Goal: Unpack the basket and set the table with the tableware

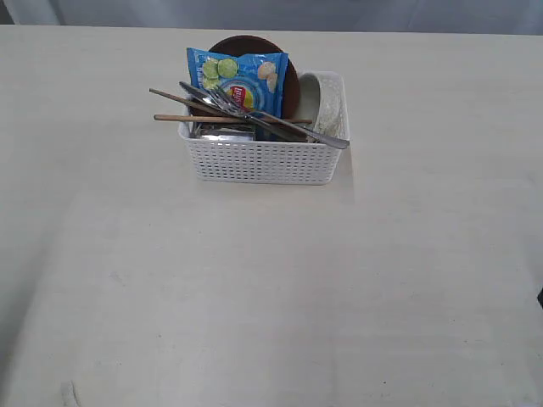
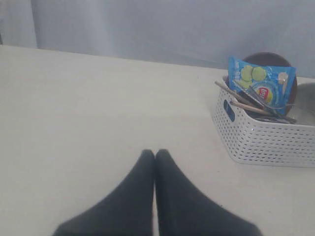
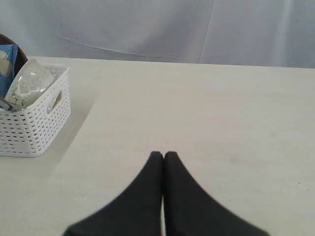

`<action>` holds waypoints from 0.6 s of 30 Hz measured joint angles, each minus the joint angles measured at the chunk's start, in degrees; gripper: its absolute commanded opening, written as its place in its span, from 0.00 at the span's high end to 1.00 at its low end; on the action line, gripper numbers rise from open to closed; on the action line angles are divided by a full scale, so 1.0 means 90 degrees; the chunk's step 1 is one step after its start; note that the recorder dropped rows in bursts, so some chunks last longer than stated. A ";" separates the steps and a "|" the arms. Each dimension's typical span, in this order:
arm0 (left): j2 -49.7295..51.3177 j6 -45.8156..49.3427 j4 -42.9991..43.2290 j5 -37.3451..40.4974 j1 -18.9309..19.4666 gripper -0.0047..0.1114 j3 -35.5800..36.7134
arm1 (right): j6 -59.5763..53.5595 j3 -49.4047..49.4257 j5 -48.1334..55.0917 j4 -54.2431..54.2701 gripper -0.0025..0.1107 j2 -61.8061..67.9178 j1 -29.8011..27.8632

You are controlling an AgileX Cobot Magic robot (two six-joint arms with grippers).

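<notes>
basket: on counter, far centre | contents: brown plate on edge at back, blue chip bag before it, bowl at right end, knife and fork and chopsticks across top; shiny item beneath, possibly a cup | left fingers: pressed together, pinching nothing, above bare counter | right fingers: pressed together, pinching nothing

The basket sits on the desk near its far edge. Inside: plate behind chip bag, bowl rightward, cutlery and chopsticks across the top.
</notes>
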 measured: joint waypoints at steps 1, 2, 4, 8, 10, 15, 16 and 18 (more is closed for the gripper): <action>0.0000 0.0000 0.0000 0.0000 0.0000 0.96 0.0000 | -0.0025 0.0000 -0.0038 -0.0026 0.98 0.0000 0.0000; 0.0000 0.0000 0.0000 0.0000 0.0000 0.96 0.0000 | -0.0025 0.0000 -0.0146 -0.0026 0.98 0.0000 0.0000; 0.0000 0.0000 0.0000 0.0000 0.0000 0.96 0.0000 | -0.0039 0.0000 -0.0629 -0.0007 0.98 0.0000 0.0000; 0.0000 0.0000 0.0000 0.0000 0.0000 0.96 0.0000 | -0.0039 0.0000 -0.1747 0.0039 0.98 0.0000 0.0000; 0.0000 0.0000 0.0000 0.0000 0.0000 0.96 0.0000 | -0.0039 0.0000 -0.2232 0.0039 0.98 0.0000 0.0000; 0.0000 0.0000 0.0000 0.0000 0.0000 0.96 0.0000 | -0.0039 0.0000 -0.2734 0.0039 0.98 0.0000 0.0000; 0.0000 0.0000 0.0000 0.0000 0.0000 0.96 0.0000 | -0.0039 0.0000 -0.2843 0.0039 0.98 0.0000 0.0000; 0.0000 0.0000 0.0000 0.0000 0.0000 0.96 0.0000 | -0.0039 0.0000 -0.3120 0.0039 0.98 0.0000 0.0000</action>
